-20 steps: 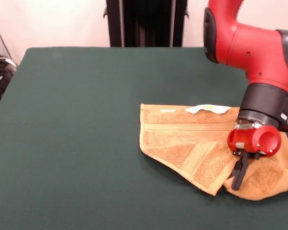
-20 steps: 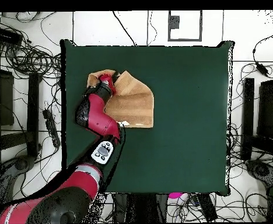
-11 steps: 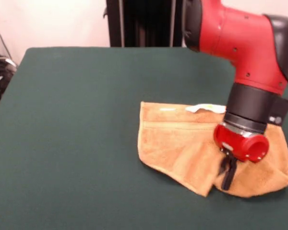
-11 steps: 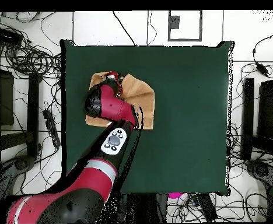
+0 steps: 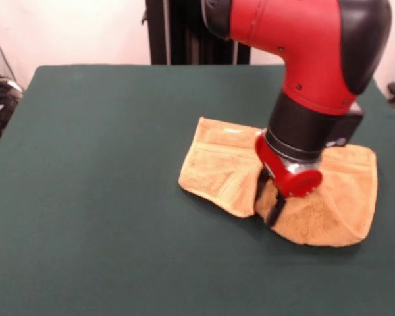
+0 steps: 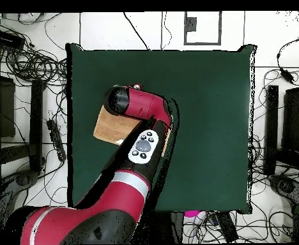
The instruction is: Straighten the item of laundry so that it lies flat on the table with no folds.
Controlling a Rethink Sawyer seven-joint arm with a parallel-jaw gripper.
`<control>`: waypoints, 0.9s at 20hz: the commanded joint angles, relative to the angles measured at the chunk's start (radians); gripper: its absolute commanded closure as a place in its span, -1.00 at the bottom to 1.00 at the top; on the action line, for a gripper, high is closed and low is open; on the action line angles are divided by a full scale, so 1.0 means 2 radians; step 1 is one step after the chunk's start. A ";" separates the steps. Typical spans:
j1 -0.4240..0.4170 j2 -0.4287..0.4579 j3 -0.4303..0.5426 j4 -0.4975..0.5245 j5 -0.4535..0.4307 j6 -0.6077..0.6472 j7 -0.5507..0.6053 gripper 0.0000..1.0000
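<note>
At a raised fold of the orange-tan terry towel point(image 5: 316, 204), the end effector point(image 5: 271, 209) has its fingers wide open on limp, light cloth lying bunched toward the bench's point(image 5: 105, 197) side edge, best held by a free corner.

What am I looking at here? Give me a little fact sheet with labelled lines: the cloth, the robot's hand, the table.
cloth: orange-tan towel, bunched and folded over itself, not flat
hand: the robot's hand is down at the towel's front fold, dark fingers against the cloth; they are wide open
arm: red and black, comes down over the towel and hides part of it
table: dark green cloth, towel lies right of middle in the front view
</note>
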 commanded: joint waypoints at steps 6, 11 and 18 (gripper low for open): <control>-0.026 0.002 0.029 -0.063 -0.067 0.068 -0.036 -1.00; -0.039 -0.005 -0.008 -0.129 -0.105 0.117 -0.059 -1.00; -0.043 0.076 -0.193 -0.230 -0.202 0.052 0.024 -1.00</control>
